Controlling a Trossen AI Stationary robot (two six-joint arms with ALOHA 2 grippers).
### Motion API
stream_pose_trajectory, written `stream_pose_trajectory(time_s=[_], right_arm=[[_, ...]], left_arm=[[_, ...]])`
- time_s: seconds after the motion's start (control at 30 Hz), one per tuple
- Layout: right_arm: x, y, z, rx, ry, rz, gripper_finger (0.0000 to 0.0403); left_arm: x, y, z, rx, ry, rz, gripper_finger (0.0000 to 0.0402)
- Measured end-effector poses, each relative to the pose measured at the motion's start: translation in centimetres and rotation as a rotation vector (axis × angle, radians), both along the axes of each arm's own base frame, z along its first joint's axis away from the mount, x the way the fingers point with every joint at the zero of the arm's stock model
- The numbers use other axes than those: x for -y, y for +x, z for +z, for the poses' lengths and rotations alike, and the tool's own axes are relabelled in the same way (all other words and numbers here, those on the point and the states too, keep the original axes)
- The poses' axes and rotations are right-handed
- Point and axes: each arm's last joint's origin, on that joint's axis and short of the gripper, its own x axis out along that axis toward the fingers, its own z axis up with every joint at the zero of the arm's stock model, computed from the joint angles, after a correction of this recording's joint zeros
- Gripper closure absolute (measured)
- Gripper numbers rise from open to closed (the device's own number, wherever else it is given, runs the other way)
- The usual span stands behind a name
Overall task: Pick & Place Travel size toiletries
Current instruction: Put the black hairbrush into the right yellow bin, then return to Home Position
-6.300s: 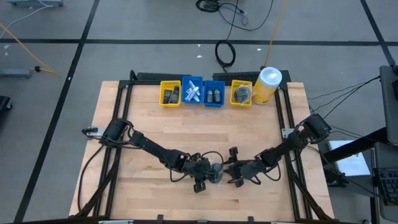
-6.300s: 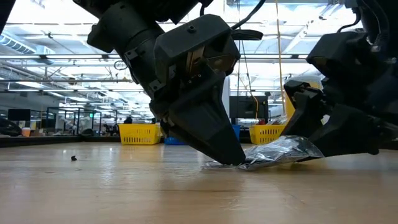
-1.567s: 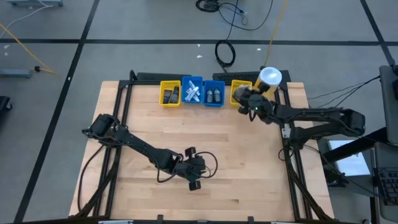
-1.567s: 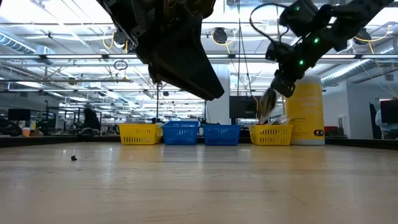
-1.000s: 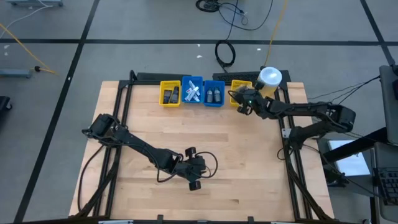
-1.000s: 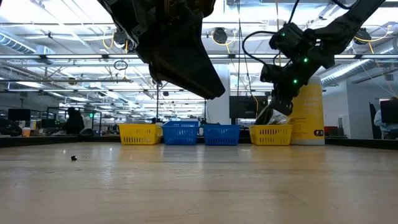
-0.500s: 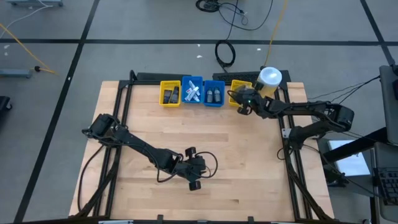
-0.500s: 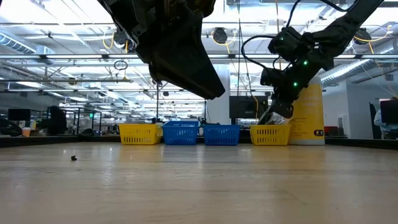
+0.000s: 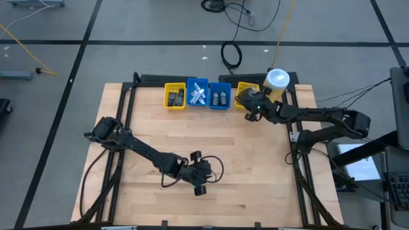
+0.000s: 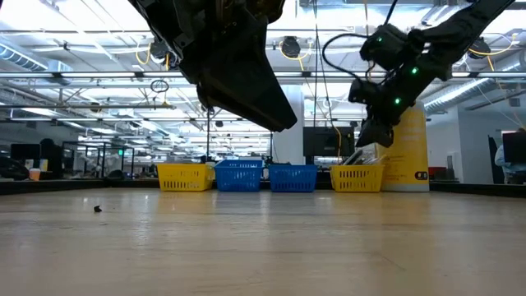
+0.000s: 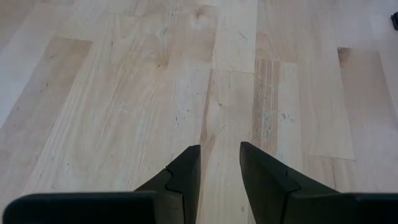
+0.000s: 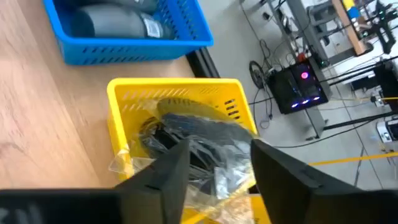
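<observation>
Four bins (image 9: 206, 94) line the table's far edge, canister (image 9: 275, 85) at their right end.

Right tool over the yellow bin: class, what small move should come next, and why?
Probably lift the right tool straight up and away. Its fingers are open above the yellow bin, and the clear-wrapped dark packet already lies inside it, apparently released. The left tool hangs open over bare table.

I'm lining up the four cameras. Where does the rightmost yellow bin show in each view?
High view: yellow bin at the row's right end, partly under the right gripper.
Low view: right of centre, far across the table.
Left wrist view: not in it.
Right wrist view: centre.
Shared landmark: the neighbouring blue bin.
</observation>
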Motion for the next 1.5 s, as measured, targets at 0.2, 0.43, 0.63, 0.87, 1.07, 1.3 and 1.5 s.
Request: stream_pose_trajectory(time_s=[0.2,0.43,0.63,0.87,1.07,1.3,1.5], right_arm=[[-1.3,-0.8,1.4,0.085,0.028,-0.013,0.0182],[-3.6,-1.1,2.8,0.219,0.085,0.025,0.0163],[-5.8,-0.9,3.4,0.336,0.240,0.148,0.0169],[-8.8,-1.0,4.8,0.496,0.407,0.316,0.0171],[-12.0,-1.4,5.7,0.553,0.457,0.437,0.0182],[-15.3,-2.3,5.1,0.608,0.451,0.519,0.0197],[-16.6,-3.6,3.2,0.661,0.466,0.534,0.0200]], left_arm=[[0.0,0.0,0.0,0.001,0.011,-0.006,0.0289],[-0.3,0.1,0.2,0.016,0.081,0.003,0.0289],[-1.0,-0.2,1.6,0.038,0.102,-0.003,0.0289],[-2.6,-2.2,6.1,0.085,0.205,0.069,0.0288],[-3.4,-4.0,8.2,0.076,0.297,0.118,0.0288],[-4.4,-6.3,8.3,0.036,0.318,0.140,0.0289],[-6.0,-10.3,8.0,0.131,0.264,0.166,0.0288]])
